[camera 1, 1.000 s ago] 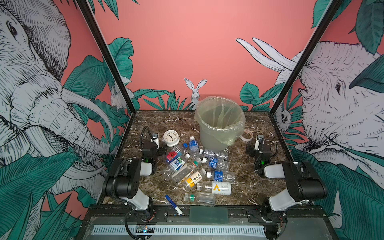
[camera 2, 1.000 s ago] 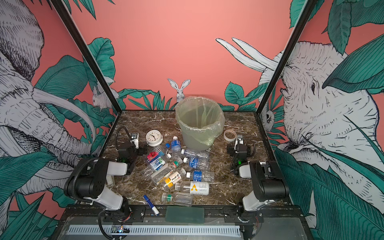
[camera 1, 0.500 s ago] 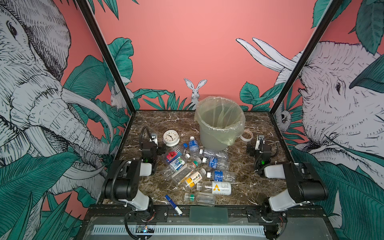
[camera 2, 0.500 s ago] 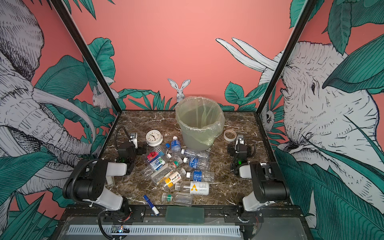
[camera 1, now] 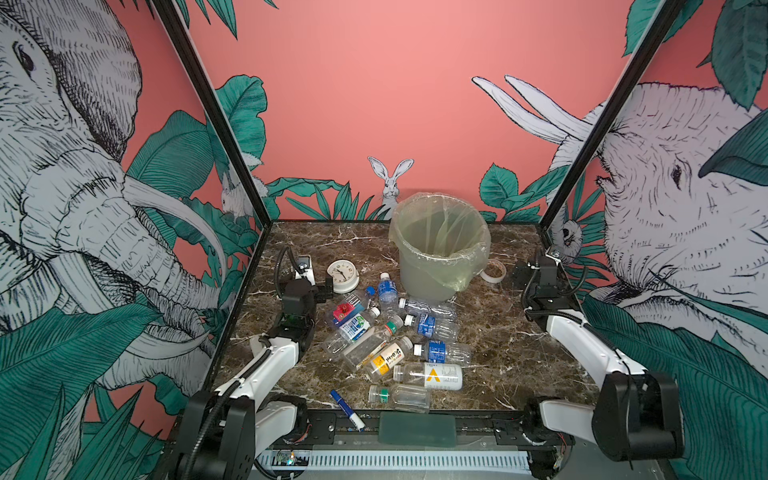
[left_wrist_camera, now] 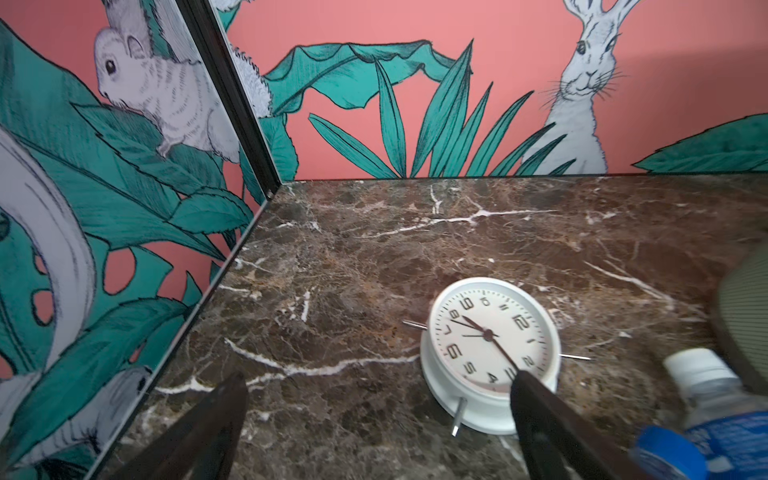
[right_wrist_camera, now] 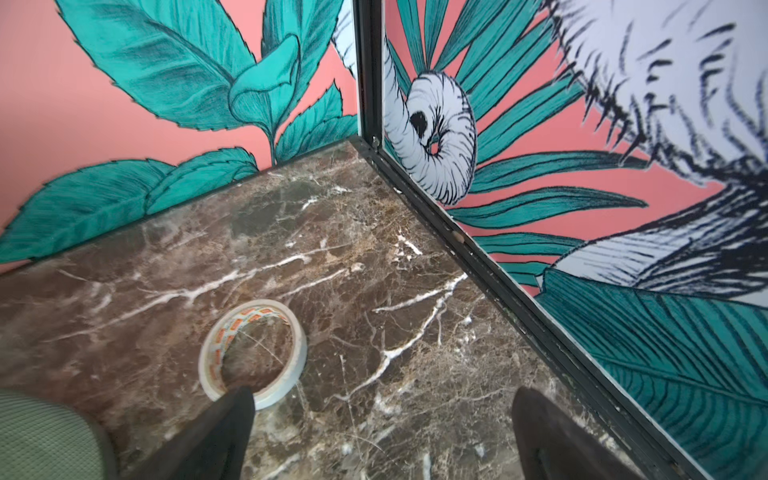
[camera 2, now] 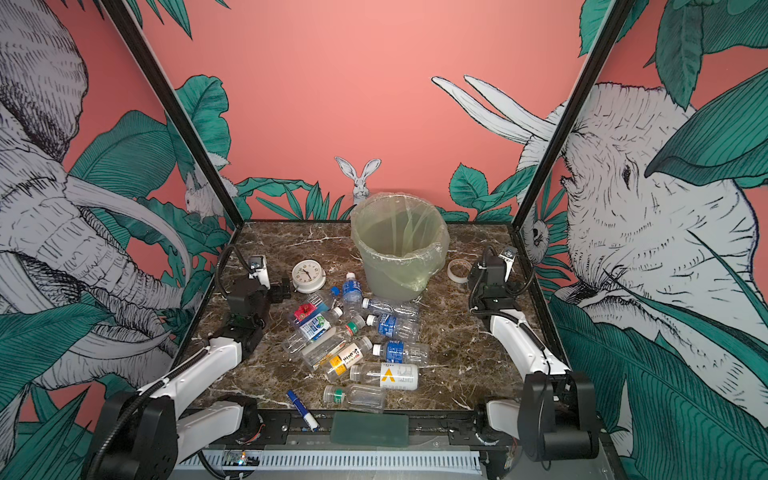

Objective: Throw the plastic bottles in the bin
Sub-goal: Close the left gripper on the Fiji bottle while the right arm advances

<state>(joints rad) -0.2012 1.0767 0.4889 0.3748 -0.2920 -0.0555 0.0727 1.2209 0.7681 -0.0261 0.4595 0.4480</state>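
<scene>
Left fingers [left_wrist_camera: 199, 436] and right fingers [right_wrist_camera: 548, 436] stood spread, empty, both edged slightly backward since a second before. Clear, crinkled plastic bottles [camera 1: 432, 376] lay unmoved, heaped on the veined marble tabletop [camera 1: 498, 340] before the round bag-lined bin [camera 1: 419, 278].

Marble table [camera 1: 498, 332] — plastic bottles [camera 1: 428, 376], bin [camera 1: 436, 266], clock [camera 1: 343, 274], tape roll [camera 1: 493, 271], marker pen [camera 1: 347, 409].

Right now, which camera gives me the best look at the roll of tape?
The right wrist view: the roll of tape lies flat on the marble, close and large, orange print visible inside. Both top views show it only as a small ring beside the bin. The left wrist view misses it.
</scene>
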